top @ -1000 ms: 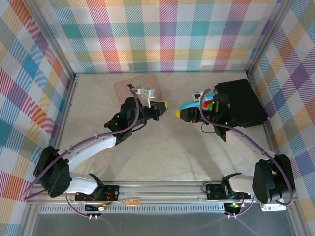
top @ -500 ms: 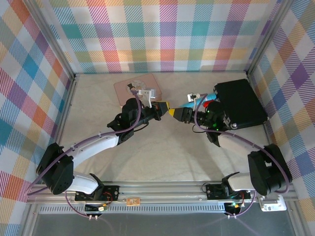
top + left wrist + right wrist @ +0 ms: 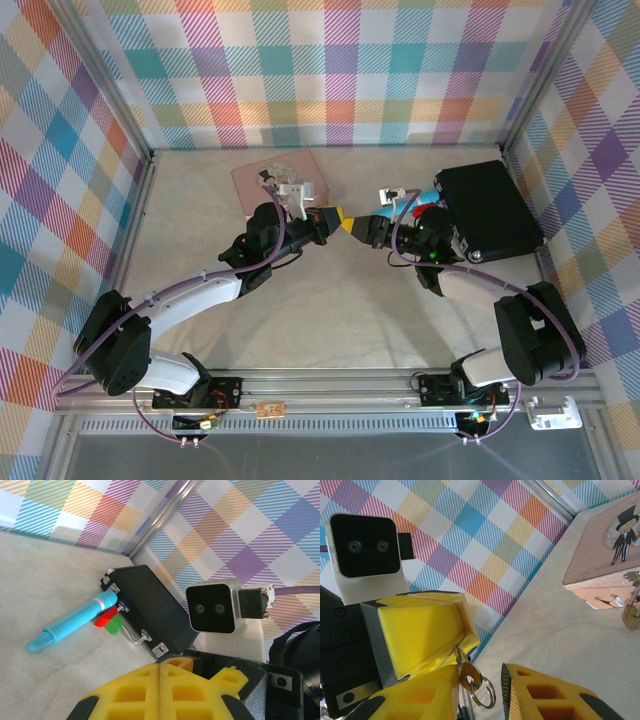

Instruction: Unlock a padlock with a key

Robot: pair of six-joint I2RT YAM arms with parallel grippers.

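The left end effector (image 3: 465, 642) has its yellow pads pressed fully together, and a small metal key (image 3: 466, 671) is pinched at their tip. The key hangs below the pinch with a thin key ring (image 3: 483, 692) dangling from its head. The right end effector (image 3: 480, 675) sits just beneath, its jaws partly apart with the key and ring in the gap. The key lies close to one pad, but I cannot tell whether that pad is touching it. In the top view the two tips meet nose to nose above the middle of the surface (image 3: 330, 300).

I judge the key to be very light, stiff, thin and smooth, so it could easily twist or slip between soft foam pads. The best hold is probably flat across the broad head, with the blade left bare and pointing outward. The loose ring should stay clear of the pads, since it could tip the key.

The padlock (image 3: 630, 616) is well apart from both end effectors. It hangs by its thin shackle at the edge of the pink tin (image 3: 600, 545), with its brass body just above the surface. It looks small and free to swing, so it will likely need steadying by the body before the key goes in.

Beyond the right arm, a black case (image 3: 150, 605) and a turquoise pen-like tool (image 3: 75, 622) lie by the far wall.
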